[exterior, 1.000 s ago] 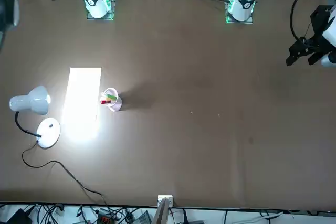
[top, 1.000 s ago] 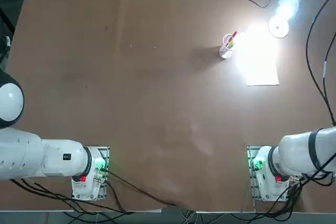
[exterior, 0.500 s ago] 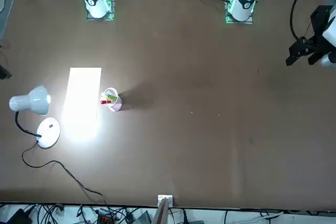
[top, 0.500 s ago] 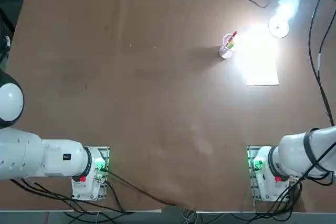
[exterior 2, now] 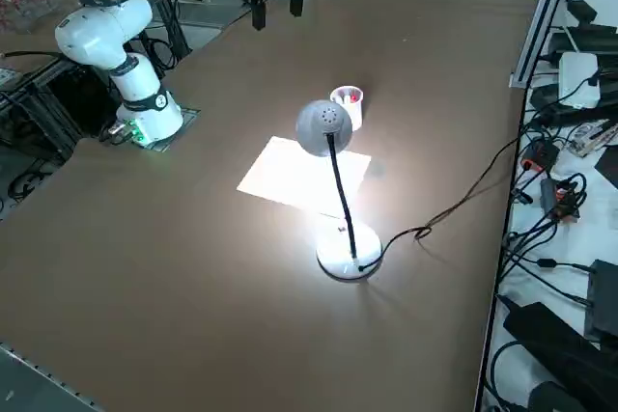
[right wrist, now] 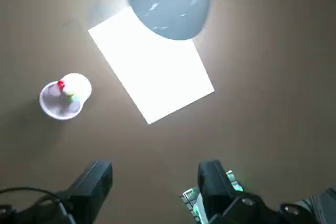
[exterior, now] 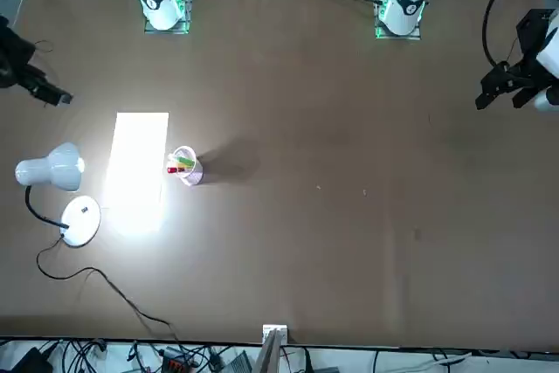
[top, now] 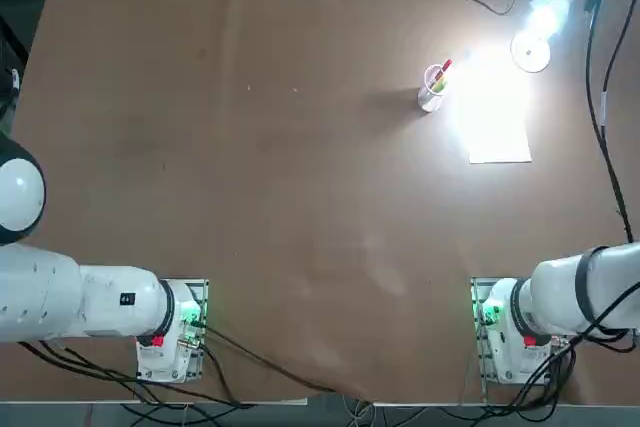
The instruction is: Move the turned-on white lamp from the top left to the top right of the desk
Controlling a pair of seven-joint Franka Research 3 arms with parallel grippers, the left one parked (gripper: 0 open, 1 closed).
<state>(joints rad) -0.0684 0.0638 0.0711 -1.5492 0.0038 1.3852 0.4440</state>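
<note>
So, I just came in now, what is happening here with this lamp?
The robot's right hand is open and hangs near the lamp, holding nothing. The lamp is on and stands upright at the far right of the desk, where the task wants it. Its light falls on the white paper, beside the cup of pens.

No readable text, labels, brands, numbers or signs show anywhere.

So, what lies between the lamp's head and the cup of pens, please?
In the front view, the white sheet lies between them. The right gripper hovers open near the lamp's head, apart from it.
</note>
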